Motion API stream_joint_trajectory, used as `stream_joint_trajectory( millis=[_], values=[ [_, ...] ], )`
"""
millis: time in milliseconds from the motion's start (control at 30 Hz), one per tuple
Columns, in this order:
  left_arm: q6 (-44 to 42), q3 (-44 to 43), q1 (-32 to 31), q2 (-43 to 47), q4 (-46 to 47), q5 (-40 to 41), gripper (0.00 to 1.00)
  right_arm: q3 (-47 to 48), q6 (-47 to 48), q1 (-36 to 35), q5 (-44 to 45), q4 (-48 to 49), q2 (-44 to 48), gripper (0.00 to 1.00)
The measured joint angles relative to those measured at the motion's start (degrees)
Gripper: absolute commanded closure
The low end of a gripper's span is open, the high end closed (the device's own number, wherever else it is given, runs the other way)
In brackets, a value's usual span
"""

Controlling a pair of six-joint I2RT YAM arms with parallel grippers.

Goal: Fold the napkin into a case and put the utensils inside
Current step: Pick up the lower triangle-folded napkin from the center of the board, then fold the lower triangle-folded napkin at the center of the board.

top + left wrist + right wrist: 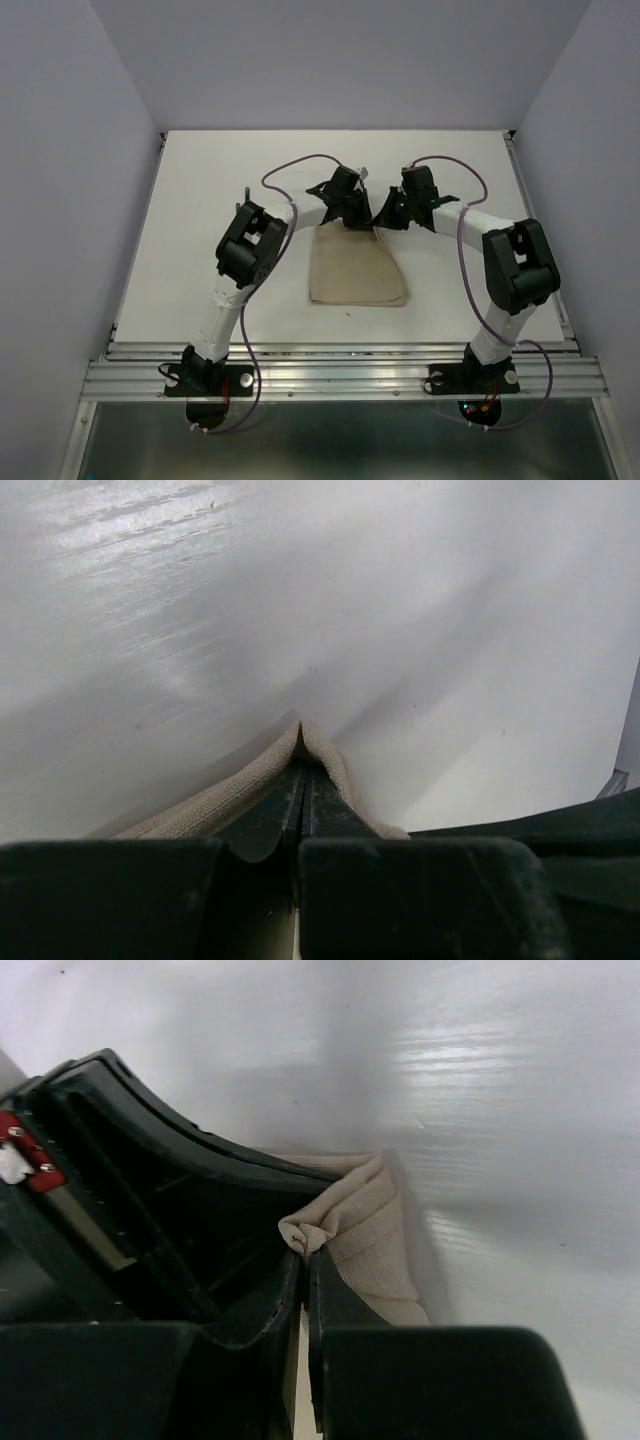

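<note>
The beige-tan napkin (356, 268) lies on the white table, tapering from a wide near edge to a gathered far edge. My left gripper (352, 212) is shut on its far edge near the right corner; in the left wrist view the cloth (250, 785) wraps over the closed tips (303, 772). My right gripper (392, 213) is shut on its far right corner; the cloth (365, 1225) bunches at the tips (305, 1252). Both grippers sit close together. A thin dark green utensil handle (243, 193) shows behind the left arm; a silver piece (364, 174) is part of the left gripper.
The white table (200, 200) is walled by pale panels at the back and both sides. A metal rail (340, 375) with both arm bases runs along the near edge. The left gripper's black body (120, 1160) fills the left of the right wrist view.
</note>
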State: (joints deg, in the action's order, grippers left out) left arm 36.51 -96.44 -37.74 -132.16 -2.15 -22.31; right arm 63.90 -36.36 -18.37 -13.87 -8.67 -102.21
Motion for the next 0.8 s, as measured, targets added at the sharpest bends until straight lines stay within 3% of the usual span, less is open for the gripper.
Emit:
stream_joint_trajectory(
  millis=[800],
  values=[
    [0.8,4.5,1.5,2.3,3.9,1.7,1.00,5.0,-6.8,-2.7,6.9,0.1,-6.6,0.99]
  ],
)
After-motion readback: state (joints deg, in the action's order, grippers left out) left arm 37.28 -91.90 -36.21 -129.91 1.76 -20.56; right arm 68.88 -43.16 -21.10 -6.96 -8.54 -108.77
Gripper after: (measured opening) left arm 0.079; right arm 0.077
